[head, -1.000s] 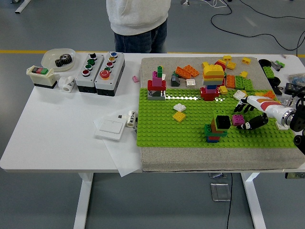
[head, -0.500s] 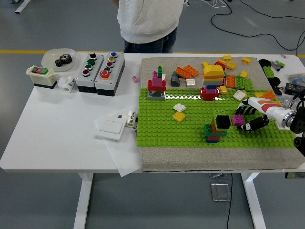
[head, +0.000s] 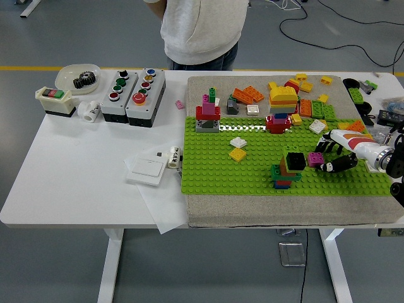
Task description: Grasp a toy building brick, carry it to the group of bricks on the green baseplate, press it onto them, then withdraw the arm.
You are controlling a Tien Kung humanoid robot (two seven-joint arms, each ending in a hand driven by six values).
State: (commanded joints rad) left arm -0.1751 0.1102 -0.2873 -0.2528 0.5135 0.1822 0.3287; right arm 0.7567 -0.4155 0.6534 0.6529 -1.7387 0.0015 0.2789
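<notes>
Closing on a magenta brick at its fingertips, the right robot hand sits low over the green baseplate, just right of the brick stack. I judge that height suits grasping it.

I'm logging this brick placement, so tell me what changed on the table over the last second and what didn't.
The right hand, its fingers closing on the small magenta brick, has barely shifted; it remains just right of the black-topped stack on the green baseplate. The brick is not yet pressed on. The person behind the table moved to the picture's right. The other stacks, loose bricks and button boxes stayed put.
</notes>
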